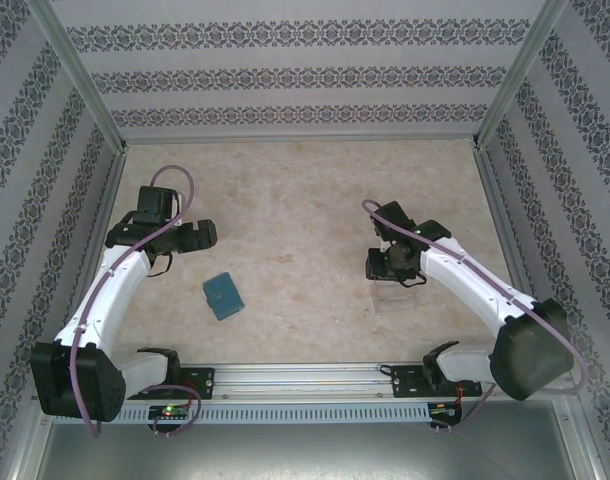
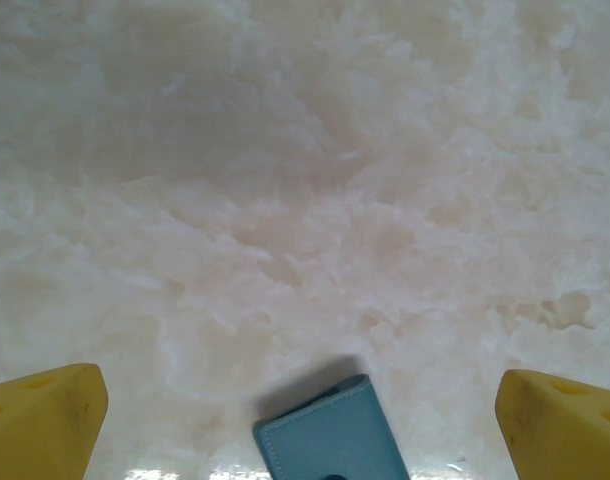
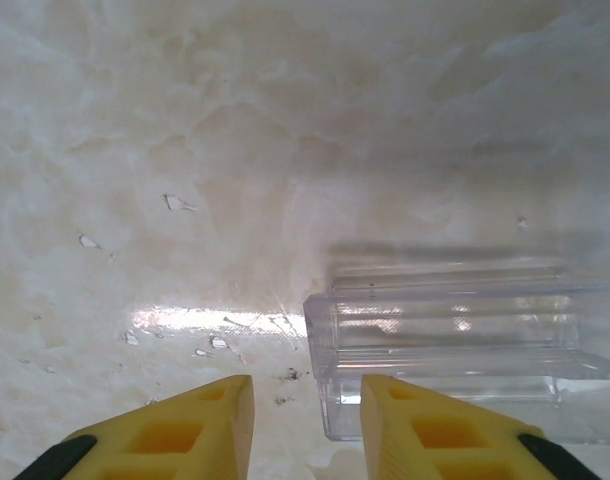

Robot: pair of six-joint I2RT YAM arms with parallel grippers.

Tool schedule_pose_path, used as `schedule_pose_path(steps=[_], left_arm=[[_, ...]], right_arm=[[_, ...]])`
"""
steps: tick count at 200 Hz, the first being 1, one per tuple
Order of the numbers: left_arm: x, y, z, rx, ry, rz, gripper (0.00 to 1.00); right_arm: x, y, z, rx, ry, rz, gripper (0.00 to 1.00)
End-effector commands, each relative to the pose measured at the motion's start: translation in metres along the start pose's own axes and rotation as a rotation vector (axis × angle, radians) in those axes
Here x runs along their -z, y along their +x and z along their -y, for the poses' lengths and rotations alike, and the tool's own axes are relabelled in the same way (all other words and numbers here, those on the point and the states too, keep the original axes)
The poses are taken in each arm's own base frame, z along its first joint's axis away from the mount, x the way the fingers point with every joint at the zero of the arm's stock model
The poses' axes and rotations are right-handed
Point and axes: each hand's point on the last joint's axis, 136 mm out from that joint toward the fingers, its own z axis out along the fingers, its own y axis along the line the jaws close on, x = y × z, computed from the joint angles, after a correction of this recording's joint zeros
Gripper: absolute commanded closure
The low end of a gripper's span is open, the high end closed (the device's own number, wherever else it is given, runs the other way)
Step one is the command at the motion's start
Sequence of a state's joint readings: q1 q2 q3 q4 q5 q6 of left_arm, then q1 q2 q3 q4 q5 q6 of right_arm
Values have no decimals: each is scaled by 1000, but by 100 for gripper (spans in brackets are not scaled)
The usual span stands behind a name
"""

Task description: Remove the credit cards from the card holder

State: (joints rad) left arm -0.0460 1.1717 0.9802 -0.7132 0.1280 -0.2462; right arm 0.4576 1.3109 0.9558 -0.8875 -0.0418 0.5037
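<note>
Plainly, the holder (image 1: 223, 296) lies closed and flat on the table (image 1: 305, 200), left of the middle. It sits just near and a little right of the left claw (image 1: 190, 237). I judge the cards are inside it, since it is shut. The left claw stands wide, with nothing between its fingers (image 2: 45, 415). In its wrist view the far end of the holder sits low between them.

The right claw (image 3: 305, 425) is narrow, with a slim gap between the fingers. It hangs at the far left corner of the clear box (image 3: 445, 350), on the right side of the table and well apart from the holder. I can see nothing pinched in it, though contact with the box wall is hard to rule out.

Several things could go wrong from here:
- The right claw is at the box, not the holder, so a slight drop or swing could shove or tip the light box.
- The holder is thin and the table looks glossy. A finger pushing at one edge may slide or spin it rather than lift it.
- One claw alone may fail to open it. If the cover is not pinned down, the whole holder may come up with a card.
- Thin cards may slip from the fingers or come out together.

No brand, label or lettering can be read on the holder or the box.
</note>
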Motion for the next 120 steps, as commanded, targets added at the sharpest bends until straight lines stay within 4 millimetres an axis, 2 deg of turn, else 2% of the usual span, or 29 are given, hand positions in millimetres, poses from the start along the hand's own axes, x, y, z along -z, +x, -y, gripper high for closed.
schedule_pose_path(steps=[1, 93, 120], left_arm=[[2, 11, -11, -52, -59, -37, 0], [6, 8, -15, -45, -71, -9, 0], [7, 8, -14, -44, -67, 1, 0]], right_arm=[[-1, -1, 2, -14, 47, -21, 69], [-32, 2, 0, 9, 82, -110, 73], [-38, 4, -2, 15, 83, -129, 78]])
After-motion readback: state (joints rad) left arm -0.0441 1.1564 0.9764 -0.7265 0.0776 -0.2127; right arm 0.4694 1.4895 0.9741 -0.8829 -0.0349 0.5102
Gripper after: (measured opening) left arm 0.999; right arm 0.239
